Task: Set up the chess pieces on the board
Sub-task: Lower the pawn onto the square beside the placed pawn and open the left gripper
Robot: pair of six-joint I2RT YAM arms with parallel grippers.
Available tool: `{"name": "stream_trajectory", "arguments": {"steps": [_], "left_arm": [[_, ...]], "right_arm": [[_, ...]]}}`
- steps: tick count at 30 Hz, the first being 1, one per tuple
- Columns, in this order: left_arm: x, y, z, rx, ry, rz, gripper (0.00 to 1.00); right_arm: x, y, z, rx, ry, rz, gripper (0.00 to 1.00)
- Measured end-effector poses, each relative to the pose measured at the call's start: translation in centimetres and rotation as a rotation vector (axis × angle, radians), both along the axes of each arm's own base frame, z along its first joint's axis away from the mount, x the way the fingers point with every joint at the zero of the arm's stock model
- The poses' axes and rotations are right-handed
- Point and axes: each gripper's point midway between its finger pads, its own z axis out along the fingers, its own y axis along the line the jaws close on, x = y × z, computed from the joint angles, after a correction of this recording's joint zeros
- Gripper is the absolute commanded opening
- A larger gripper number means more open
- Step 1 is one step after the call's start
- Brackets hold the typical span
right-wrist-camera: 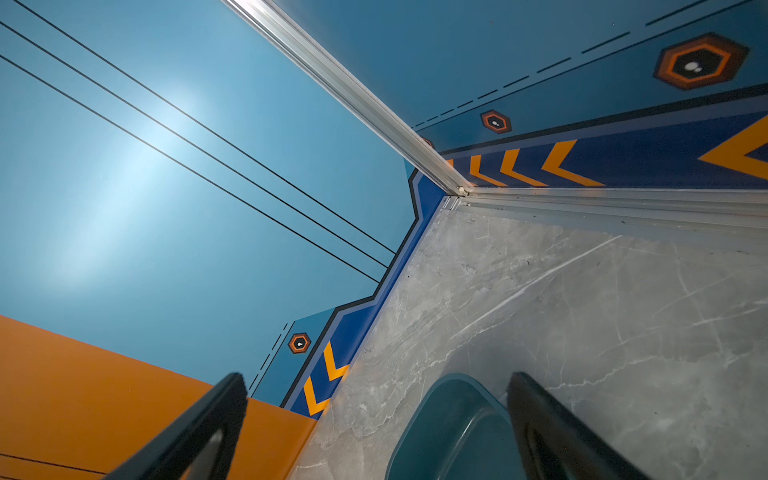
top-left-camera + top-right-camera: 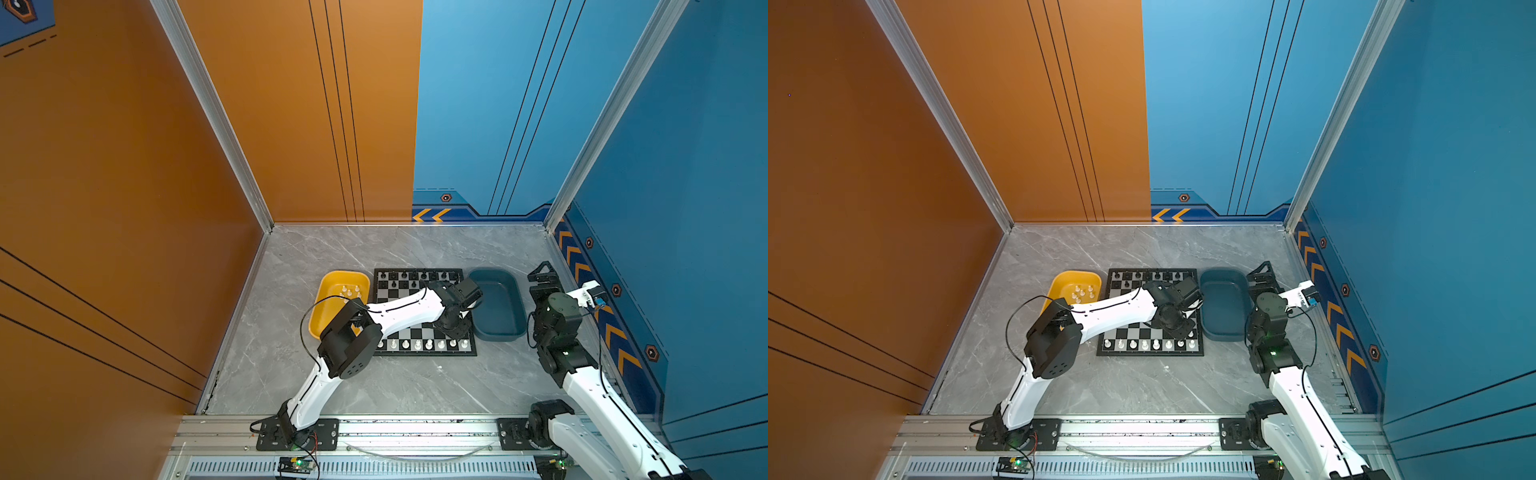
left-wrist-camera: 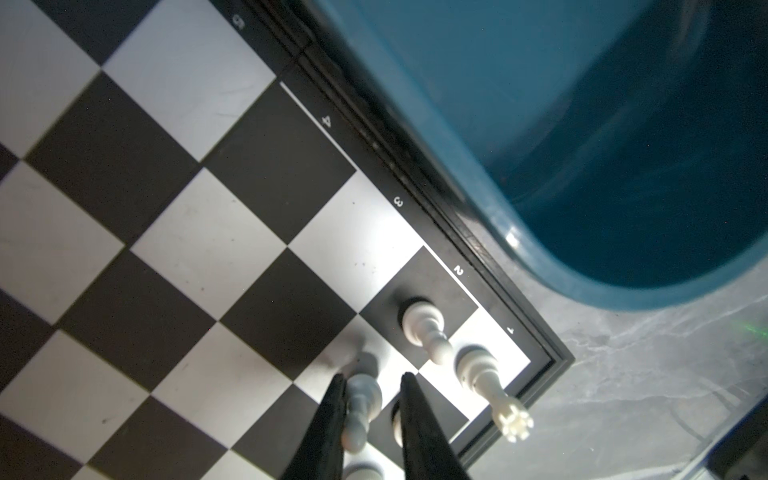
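Observation:
The board (image 2: 400, 293) (image 2: 1133, 332) lies between two trays. A row of black chess pieces (image 2: 415, 275) lines its far edge and a row of white ones (image 2: 428, 344) its near edge. My left gripper (image 2: 455, 328) (image 3: 372, 376) hangs low over the board's near right corner. Its jaws are slightly apart around a standing white pawn (image 3: 361, 399), which touches one finger, with a gap to the other. Another white pawn (image 3: 424, 328) and a notch-topped white piece (image 3: 486, 382) stand beside it. My right gripper (image 2: 543, 272) (image 1: 378, 376) is open and empty by the right wall.
A yellow tray (image 2: 332, 307) left of the board holds several white pieces (image 2: 351, 291). A dark blue tray (image 2: 498, 307) (image 3: 582, 124) (image 1: 453, 432) sits against the board's right edge, under the left wrist. The left forearm crosses the board diagonally. Walls close three sides.

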Motion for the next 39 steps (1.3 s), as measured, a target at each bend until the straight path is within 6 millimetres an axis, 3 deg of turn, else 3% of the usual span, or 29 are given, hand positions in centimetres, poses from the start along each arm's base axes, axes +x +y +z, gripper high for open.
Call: {"name": "stream_trajectory", "arguments": {"steps": [20,39], "left_arm": [[0.06,-0.10,-0.39,0.005,0.004,0.000,0.22],[0.07,-0.09,-0.37,0.005,0.003,0.000,0.29]], "right_arm": [[-0.01,-0.01,0.01,0.000,0.000,0.000,1.00],[-0.02,-0.14,0.01,0.004,-0.002,-0.005,1.00]]}}
